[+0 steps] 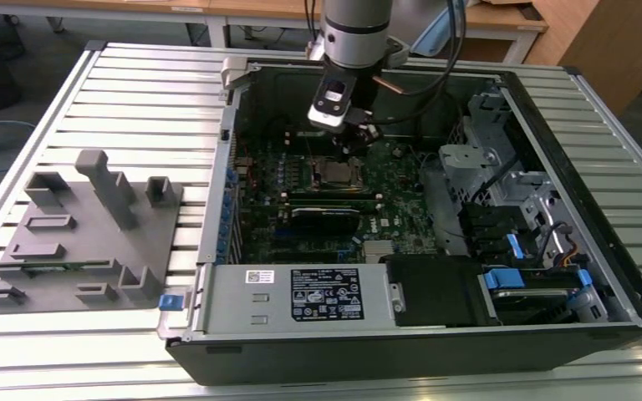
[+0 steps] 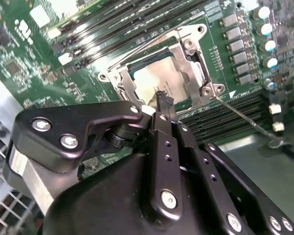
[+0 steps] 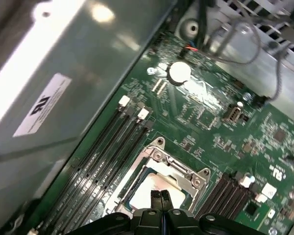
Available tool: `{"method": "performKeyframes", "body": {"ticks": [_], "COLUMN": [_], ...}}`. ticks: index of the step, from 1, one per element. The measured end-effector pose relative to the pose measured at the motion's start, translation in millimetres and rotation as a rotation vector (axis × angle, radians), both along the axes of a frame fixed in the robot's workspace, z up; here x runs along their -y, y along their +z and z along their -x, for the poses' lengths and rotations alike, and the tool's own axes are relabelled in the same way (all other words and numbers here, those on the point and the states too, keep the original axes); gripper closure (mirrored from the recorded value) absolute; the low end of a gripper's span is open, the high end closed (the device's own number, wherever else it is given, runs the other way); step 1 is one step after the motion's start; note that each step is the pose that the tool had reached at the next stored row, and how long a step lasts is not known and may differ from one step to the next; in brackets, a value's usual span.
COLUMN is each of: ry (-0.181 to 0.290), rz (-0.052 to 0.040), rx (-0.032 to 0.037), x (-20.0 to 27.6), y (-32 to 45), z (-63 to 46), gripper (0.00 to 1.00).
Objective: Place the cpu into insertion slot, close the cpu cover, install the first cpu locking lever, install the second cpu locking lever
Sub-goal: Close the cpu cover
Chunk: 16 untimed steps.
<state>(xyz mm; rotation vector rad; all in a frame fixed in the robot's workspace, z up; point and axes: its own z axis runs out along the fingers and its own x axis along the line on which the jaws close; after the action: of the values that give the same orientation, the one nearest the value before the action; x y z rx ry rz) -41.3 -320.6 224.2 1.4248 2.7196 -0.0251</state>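
Hanging low inside the open black computer case [image 1: 410, 363], over the middle of the green motherboard [image 1: 399, 180]: black two-fingered gripper [image 2: 164, 99], fingers pressed together to a narrow tip, nothing seen between them. Poised at one edge of the small flat square cpu [image 2: 157, 78] with the dull silvery-grey top; contact or gap, impossible to tell. Chip seated flat in the small dark square insertion slot [image 2: 138, 65], midway between the board's banks of long black memory slots [image 3: 103, 147]. Thin silvery square cpu cover [image 2: 123, 84] with the cut-out centre apparently down around the chip. Thin silvery wire lever [image 2: 242, 115] jutting free from one socket corner; a second wire lever [image 2: 154, 41] slanting along the opposite side, seemingly unlatched too. Judged step: first locking lever, placing and covering looking done. Calls for catching springy thin wire with a narrow tip, then pressing it down and under its catch without scraping the board.
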Motion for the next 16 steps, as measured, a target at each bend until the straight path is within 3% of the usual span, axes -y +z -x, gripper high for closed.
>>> {"method": "performKeyframes", "body": {"ticks": [16], "ry": [0.292], "rz": [0.0002], "rx": [0.0000], "x": [0.0], "y": [-2.3], "z": [0.0], "gripper": [0.89]}}
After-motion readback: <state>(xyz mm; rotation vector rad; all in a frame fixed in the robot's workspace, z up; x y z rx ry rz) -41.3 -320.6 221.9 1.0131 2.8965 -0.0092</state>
